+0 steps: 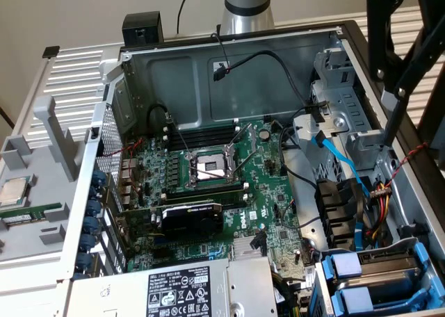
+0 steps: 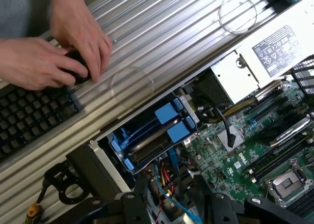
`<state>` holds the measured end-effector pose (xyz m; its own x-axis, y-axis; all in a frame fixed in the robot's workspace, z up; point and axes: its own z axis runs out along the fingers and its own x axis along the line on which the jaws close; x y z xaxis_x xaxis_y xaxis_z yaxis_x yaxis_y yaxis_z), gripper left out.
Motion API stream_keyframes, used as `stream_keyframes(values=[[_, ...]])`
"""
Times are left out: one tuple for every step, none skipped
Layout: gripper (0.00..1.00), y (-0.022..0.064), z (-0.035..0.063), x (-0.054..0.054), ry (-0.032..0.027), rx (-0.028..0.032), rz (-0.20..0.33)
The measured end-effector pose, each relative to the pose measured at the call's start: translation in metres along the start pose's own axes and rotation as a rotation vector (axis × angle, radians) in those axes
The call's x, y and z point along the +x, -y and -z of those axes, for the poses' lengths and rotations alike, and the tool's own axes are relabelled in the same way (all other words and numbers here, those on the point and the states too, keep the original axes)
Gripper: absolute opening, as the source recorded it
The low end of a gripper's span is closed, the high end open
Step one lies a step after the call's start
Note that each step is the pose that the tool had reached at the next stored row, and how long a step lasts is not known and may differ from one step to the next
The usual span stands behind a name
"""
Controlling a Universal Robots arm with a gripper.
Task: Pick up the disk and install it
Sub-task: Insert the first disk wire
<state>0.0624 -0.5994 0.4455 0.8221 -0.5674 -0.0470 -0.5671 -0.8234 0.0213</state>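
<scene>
Disk (image 2: pixel 154 138), judged rigid, dense and shock-sensitive, sits ahead of empty, spread gripper (image 2: pixel 171 187); blue carrier (image 2: pixel 169 115) edges offer safest hold.

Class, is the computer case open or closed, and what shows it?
Open. The computer case has no panel over its side; the motherboard and the blue drive carriers inside lie exposed to both cameras.

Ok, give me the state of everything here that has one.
computer case, open, side panel off.
CPU socket, bare, no cooler fitted.
drive cage, two blue carriers seated inside.
gripper, open, empty, above the case.
person's hands, resting on a dark object by the keyboard.
</scene>
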Motion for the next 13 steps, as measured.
stream_keyframes(values=[[0.50, 0.0007, 0.0000, 0.000, -0.0001, -0.0001, -0.001], [0.50, 0.0014, 0.0001, -0.001, -0.0001, -0.0001, -0.001], [0.50, 0.0022, 0.0000, -0.002, 0.0000, -0.0001, -0.001], [0.50, 0.0038, 0.0000, -0.003, -0.0001, -0.0002, -0.002], [0.50, 0.0053, 0.0000, -0.004, -0.0002, -0.0004, -0.002], [0.50, 0.0069, -0.0001, -0.005, -0.0003, -0.0004, -0.002], [0.50, 0.0085, 0.0000, -0.006, -0.0005, -0.0007, -0.002], [0.50, 0.0101, -0.0001, -0.007, -0.0005, -0.0007, -0.002], [0.50, 0.0115, -0.0001, -0.008, -0.0007, -0.0008, -0.002], [0.50, 0.0127, -0.0001, -0.009, -0.0012, -0.0017, -0.002], [0.50, 0.0138, -0.0001, -0.009, -0.0016, -0.0022, -0.002], [0.50, 0.0145, -0.0001, -0.010, -0.0019, -0.0024, -0.002], [0.50, 0.0150, -0.0001, -0.010, -0.0023, -0.0027, -0.002]])
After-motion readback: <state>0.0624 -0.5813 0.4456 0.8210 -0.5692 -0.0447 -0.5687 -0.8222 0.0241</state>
